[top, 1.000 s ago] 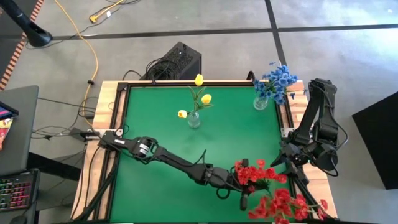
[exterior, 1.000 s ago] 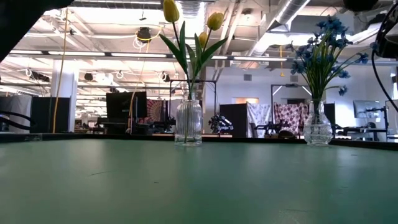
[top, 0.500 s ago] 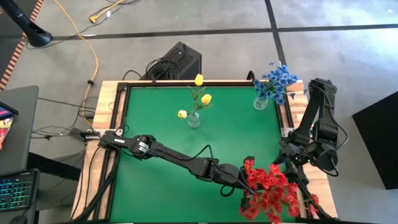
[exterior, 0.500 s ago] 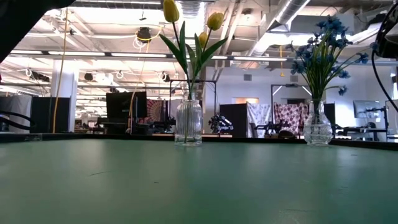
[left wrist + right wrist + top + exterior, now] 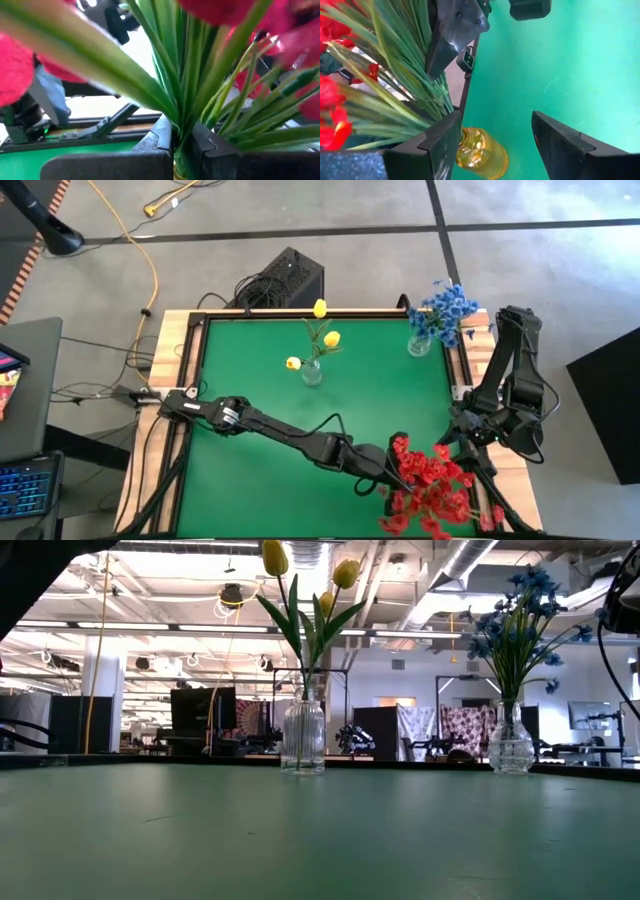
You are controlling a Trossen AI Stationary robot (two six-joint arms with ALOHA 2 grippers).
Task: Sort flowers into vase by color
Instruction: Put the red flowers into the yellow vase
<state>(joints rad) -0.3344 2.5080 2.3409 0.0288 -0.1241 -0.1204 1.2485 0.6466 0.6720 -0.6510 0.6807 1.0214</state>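
Note:
A bunch of red flowers on green stems sits at the table's near right corner, with my left gripper shut on the stems. A yellowish glass vase shows right under the stems' lower ends. Whether it stands on the table I cannot tell. My right gripper waits open at the right edge, its fingers either side of that vase and clear of it. Yellow flowers stand in a clear vase at the far middle. Blue flowers stand in another vase at the far right. My left gripper pinches the gathered green stems at their lower part, just above the yellowish glass, between its two fingers. The fingers come nearly level from the table's left. The stems fan out upward past the fingertips, carrying the red blooms.
The green mat lies bare between the vases and my left arm. A wooden frame rims the table. My right arm stands close beside the red bunch at the right edge.
My left gripper, still shut on the stems, has turned a little in place. The red blooms, spread in two loose clumps a second ago, have come together into one clump.

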